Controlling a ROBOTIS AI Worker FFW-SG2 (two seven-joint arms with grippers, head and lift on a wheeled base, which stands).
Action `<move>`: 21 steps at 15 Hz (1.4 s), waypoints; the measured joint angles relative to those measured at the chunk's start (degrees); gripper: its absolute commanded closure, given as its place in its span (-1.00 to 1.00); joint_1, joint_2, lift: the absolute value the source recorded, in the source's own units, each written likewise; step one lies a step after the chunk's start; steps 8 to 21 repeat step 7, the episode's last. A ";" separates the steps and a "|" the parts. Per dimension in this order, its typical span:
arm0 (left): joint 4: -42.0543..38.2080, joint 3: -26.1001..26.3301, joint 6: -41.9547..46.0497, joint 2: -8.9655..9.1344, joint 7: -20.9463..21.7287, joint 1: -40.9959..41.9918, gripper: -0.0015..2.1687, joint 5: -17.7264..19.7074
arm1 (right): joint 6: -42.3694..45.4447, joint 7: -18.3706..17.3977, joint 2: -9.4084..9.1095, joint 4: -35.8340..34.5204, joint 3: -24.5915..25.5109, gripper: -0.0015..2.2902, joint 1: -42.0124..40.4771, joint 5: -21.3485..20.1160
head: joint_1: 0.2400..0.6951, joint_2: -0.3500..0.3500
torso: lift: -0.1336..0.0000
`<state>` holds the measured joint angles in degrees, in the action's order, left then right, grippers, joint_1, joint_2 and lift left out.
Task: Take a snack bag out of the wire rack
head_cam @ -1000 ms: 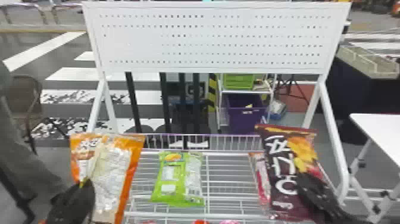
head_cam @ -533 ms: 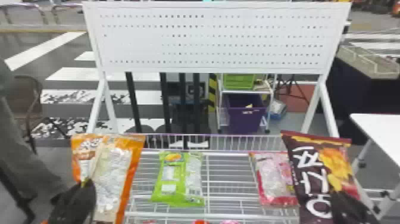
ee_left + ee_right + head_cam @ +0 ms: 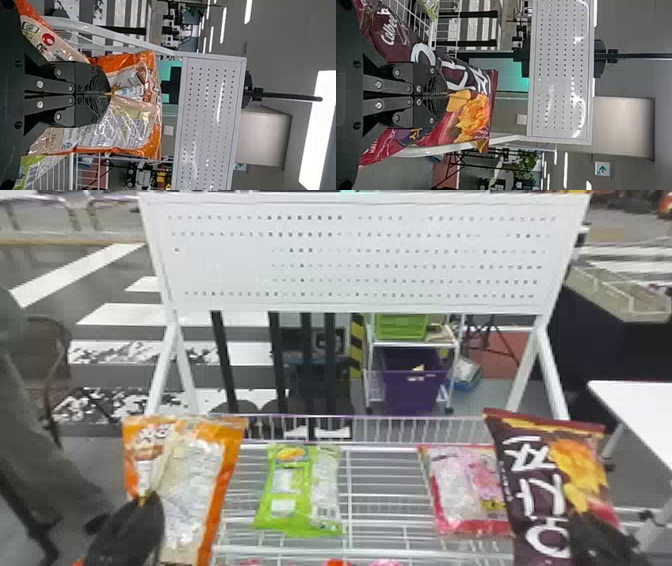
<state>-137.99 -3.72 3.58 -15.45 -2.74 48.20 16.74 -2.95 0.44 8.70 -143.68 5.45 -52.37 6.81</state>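
In the head view my left gripper (image 3: 142,502) is at the lower left, shut on an orange snack bag (image 3: 195,485) held upright at the wire rack's left end. At the lower right my right gripper (image 3: 582,522) is shut on a dark maroon snack bag (image 3: 530,470), which overlaps a pink bag (image 3: 455,490). A green bag (image 3: 287,495) lies on the wire rack (image 3: 380,490). The left wrist view has the left gripper (image 3: 111,93) pinching the orange bag (image 3: 130,126). In the right wrist view the right gripper (image 3: 447,95) pinches the maroon bag (image 3: 474,114).
A white perforated panel (image 3: 350,255) stands on slanted posts behind the rack. A white table (image 3: 640,410) is at the right. Beyond the rack are a cart with a purple bin (image 3: 412,390) and a chair (image 3: 45,355). More red and pink packaging (image 3: 385,562) shows at the bottom edge.
The right gripper has moved to the right with the maroon bag, uncovering most of the pink bag. The left gripper and the orange bag have hardly moved.
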 measured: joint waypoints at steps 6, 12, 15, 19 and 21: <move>-0.38 0.12 0.15 -0.02 0.02 0.37 0.73 -0.15 | 0.31 0.71 -0.17 -0.21 0.00 0.97 -0.46 -0.05 | 0.14 0.00 | 1.00; -0.42 0.13 0.15 -0.02 0.02 0.45 0.73 -0.19 | 0.34 0.71 -0.17 -0.32 0.00 0.97 -0.56 -0.08 | 0.14 0.00 | 1.00; -0.42 0.13 0.15 -0.02 0.02 0.45 0.73 -0.19 | 0.34 0.71 -0.17 -0.32 0.00 0.97 -0.56 -0.08 | 0.14 0.00 | 1.00; -0.42 0.13 0.15 -0.02 0.02 0.45 0.73 -0.19 | 0.34 0.71 -0.17 -0.32 0.00 0.97 -0.56 -0.08 | 0.14 0.00 | 1.00; -0.42 0.13 0.15 -0.02 0.02 0.45 0.73 -0.19 | 0.34 0.71 -0.17 -0.32 0.00 0.97 -0.56 -0.08 | 0.14 0.00 | 1.00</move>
